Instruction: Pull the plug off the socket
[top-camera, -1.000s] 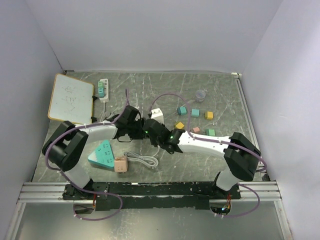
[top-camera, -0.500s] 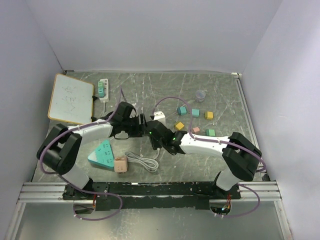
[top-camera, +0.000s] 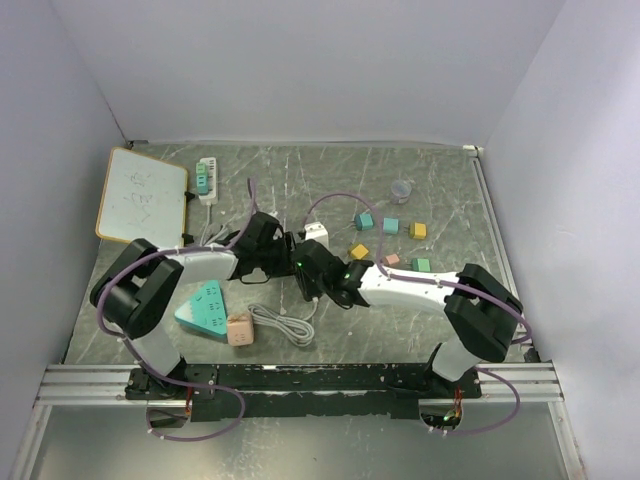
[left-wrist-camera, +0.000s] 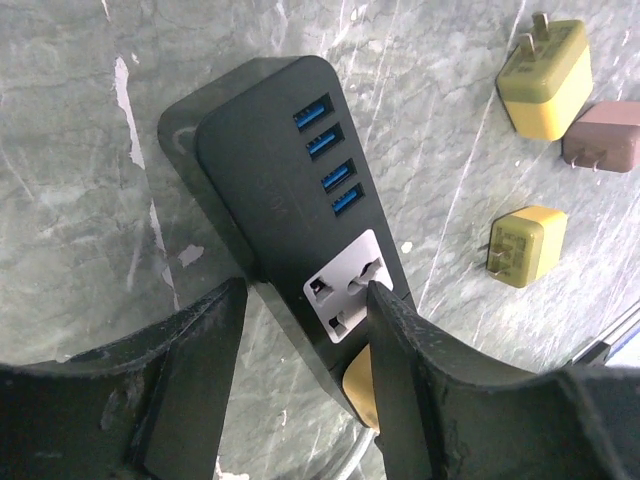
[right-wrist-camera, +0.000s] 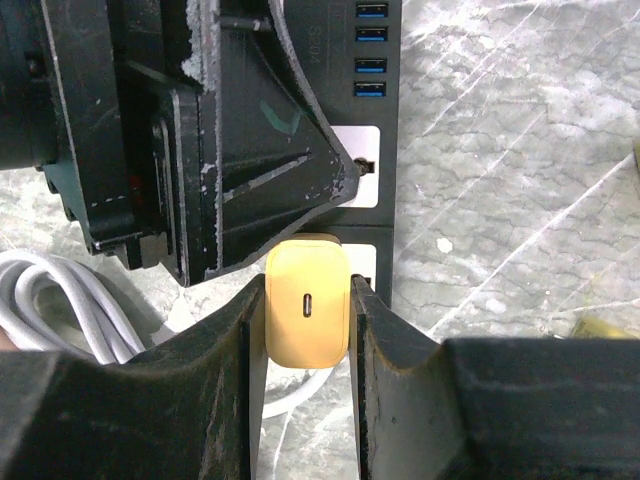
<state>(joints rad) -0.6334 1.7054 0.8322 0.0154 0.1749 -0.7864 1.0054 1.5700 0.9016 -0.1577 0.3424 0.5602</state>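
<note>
White walls (top-camera: 300, 70) box in the grey marbled table (top-camera: 450, 190) on three sides. Mid-table, the right gripper (right-wrist-camera: 307, 300) pinches the yellow plug (right-wrist-camera: 307, 315), seated in the black power strip (left-wrist-camera: 270, 190). The left gripper (left-wrist-camera: 305, 300) straddles the strip, but whether it grips cannot be told. A whiteboard (top-camera: 143, 197) lies at the left edge.

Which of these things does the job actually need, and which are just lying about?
In the job: yellow plug, black strip, right pincer gripping the plug, left pincer over the strip.
Lying about: whiteboard, white strip, teal strip, pink cube, cup, loose coloured plugs.
</note>
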